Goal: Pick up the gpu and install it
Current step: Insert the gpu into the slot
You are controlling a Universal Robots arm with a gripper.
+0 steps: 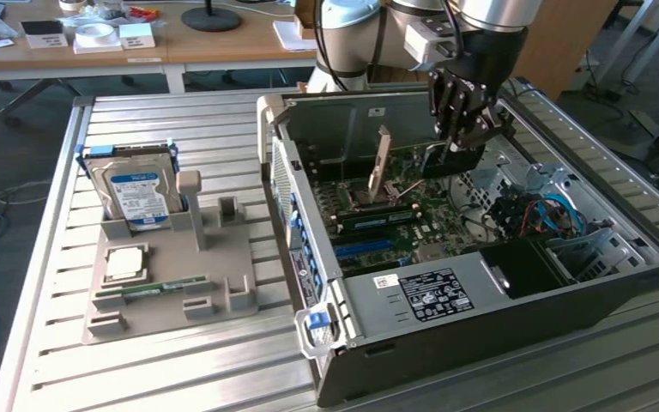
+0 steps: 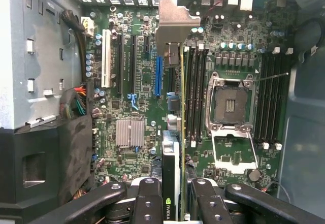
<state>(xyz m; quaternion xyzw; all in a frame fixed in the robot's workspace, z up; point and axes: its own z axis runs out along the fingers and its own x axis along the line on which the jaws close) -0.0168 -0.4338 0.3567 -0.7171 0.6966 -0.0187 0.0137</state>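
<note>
Fingers [image 2: 147,198] of your black gripper [image 2: 173,186] were clamped on the thin dark gpu card [image 2: 171,153], edge-on over the green motherboard [image 2: 137,82], clear of the case walls [image 2: 35,56].

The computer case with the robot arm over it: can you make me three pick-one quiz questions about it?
1. Where is the hard drive?
A. on the floor
B. standing in the grey holder beside the computer case
C. on a chair

2. What colour is the motherboard?
A. red
B. white
C. green

3. What is the pincer doing?
A. gripping the gpu over the open case
B. hanging open and empty
C. resting on the table

Answers:
1 B, the drive stands upright in the holder at the exterior view's left.
2 C, the board is green between its slots.
3 A, the card sits clamped between the fingers above the board.
</note>
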